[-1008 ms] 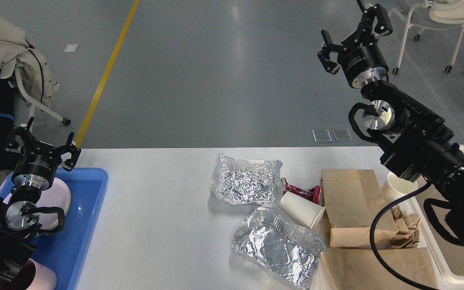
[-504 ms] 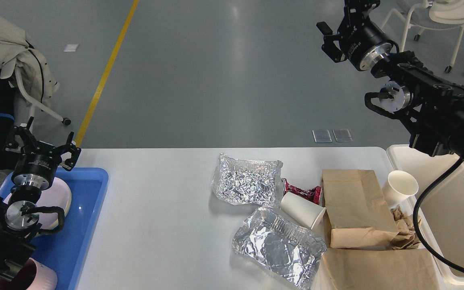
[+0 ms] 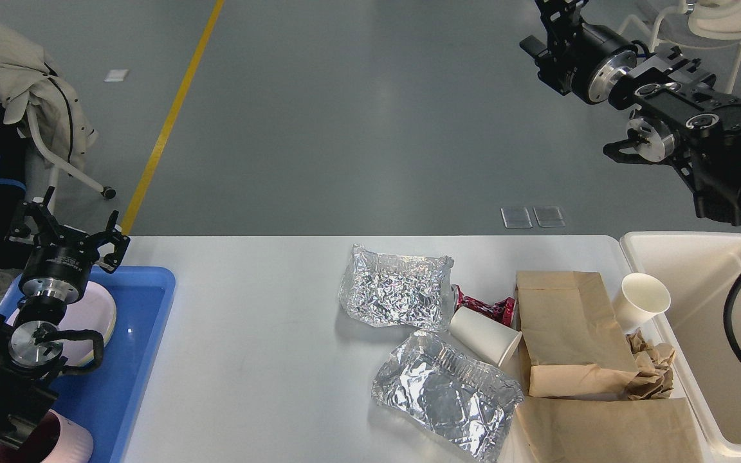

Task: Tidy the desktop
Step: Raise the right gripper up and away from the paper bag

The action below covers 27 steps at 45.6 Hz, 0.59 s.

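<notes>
The white desktop point(image 3: 261, 347) carries litter on its right half: two crumpled foil sheets point(image 3: 396, 296) point(image 3: 448, 392), a white paper cup on its side point(image 3: 483, 334), a red wrapper point(image 3: 483, 305), brown paper bags point(image 3: 567, 334) and crumpled brown paper point(image 3: 653, 366). Another white paper cup point(image 3: 642, 299) leans at the desktop's right edge, against the bin. My left gripper point(image 3: 68, 228) hovers open and empty over the blue tray's far end. High at the top right, well above the floor beyond the table, is my right gripper point(image 3: 554, 16); its fingertips are cut off by the frame edge.
A cream-white bin point(image 3: 679, 334) stands off the right edge of the desktop. The blue tray point(image 3: 132, 360) on the left holds a white plate point(image 3: 91, 312) and a pink cup point(image 3: 65, 444). Chairs stand on the floor at the back left and the back right.
My right arm has lifted and swung up and to the right, away from the bin, uncovering the cup at its edge. The left arm has not moved.
</notes>
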{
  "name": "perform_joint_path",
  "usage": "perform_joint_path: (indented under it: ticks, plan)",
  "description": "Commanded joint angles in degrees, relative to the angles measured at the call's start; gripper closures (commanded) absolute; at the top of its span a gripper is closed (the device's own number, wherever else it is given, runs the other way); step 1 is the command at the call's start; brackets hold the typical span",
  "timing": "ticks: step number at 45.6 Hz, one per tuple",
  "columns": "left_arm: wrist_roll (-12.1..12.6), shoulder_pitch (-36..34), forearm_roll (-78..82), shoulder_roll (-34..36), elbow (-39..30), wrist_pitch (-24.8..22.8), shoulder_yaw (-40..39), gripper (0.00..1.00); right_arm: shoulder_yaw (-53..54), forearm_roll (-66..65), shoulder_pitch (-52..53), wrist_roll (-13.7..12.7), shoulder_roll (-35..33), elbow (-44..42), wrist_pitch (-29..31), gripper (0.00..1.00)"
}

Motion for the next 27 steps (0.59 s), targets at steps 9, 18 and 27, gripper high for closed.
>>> perform_joint_path:
  ticks: [9, 18, 27]
  plan:
    - [0.0, 0.0, 0.0, 0.0, 0.0, 0.0, 0.0, 0.02, -35.6, -0.6, 1.5, -4.0, 2.7, 1.6, 0.3, 0.0]
    - [0.0, 0.0, 0.0, 0.0, 0.0, 0.0, 0.0, 0.02, -36.7, -0.6, 3.4, -5.0, 2.3, 5.3, 0.5, 0.0]
    - [0.1, 0.0, 0.0, 0.0, 0.0, 0.0, -0.1, 0.02, -47.9, -0.6, 11.5, -10.9, 2.7, 17.9, 4.0, 0.0]
